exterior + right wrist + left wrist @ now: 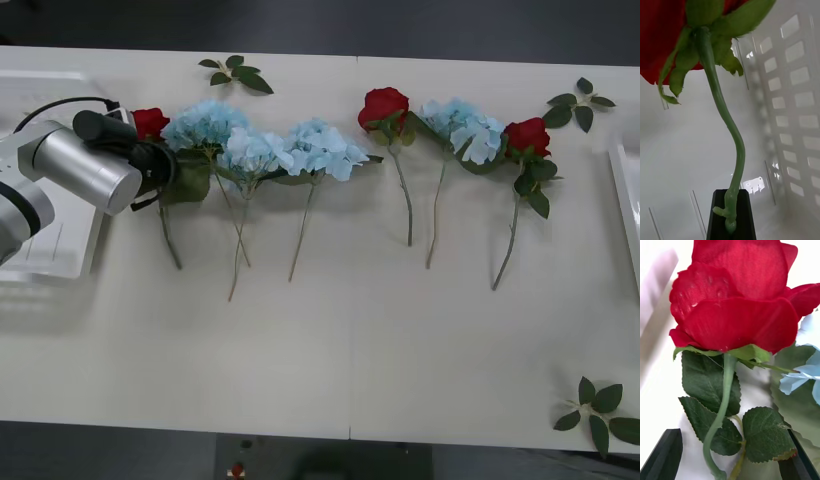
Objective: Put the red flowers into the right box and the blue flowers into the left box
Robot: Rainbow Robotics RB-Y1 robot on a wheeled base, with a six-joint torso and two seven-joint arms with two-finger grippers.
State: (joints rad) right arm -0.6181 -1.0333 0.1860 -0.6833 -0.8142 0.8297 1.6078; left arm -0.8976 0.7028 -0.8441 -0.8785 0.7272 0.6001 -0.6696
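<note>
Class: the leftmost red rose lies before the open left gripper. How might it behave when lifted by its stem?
The rose would probably droop: its stem is thin and curved under a large bloom. It looks light. The left gripper may catch leaves.

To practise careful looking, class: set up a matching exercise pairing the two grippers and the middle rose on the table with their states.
1 left gripper
2 right gripper
3 middle rose

A shut on a rose stem
B lies on the table between blue flowers
C open, astride a rose stem

Pairs: 1-C, 2-A, 3-B
</note>
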